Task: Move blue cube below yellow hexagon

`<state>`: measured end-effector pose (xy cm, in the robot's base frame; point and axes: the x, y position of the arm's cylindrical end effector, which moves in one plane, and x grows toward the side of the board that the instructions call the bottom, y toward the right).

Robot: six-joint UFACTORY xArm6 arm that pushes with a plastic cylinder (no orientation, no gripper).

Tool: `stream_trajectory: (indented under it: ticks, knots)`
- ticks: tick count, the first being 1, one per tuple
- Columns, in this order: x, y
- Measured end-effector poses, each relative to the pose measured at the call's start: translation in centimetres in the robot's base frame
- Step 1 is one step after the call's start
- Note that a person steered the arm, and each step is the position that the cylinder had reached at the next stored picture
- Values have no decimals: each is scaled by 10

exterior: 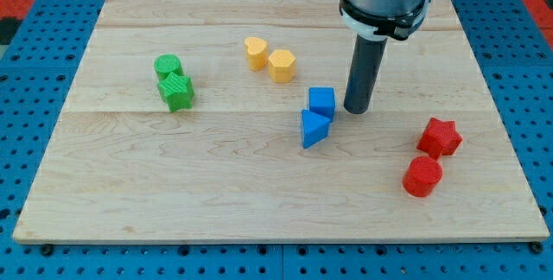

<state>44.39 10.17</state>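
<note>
My tip (358, 109) stands just right of the blue cube (321, 101), seemingly not touching. The yellow hexagon (282, 64) sits above-left. No claw shows, only a rod.

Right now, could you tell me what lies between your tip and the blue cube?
Nothing: in the camera view my tip stands just to the view's right of the blue cube, with only a thin strip of bare board between them.
</note>
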Motion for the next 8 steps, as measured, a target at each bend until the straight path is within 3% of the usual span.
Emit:
stream_trajectory:
  ticks: [1,8]
  knots:
    - [27,0]
    - [21,-4]
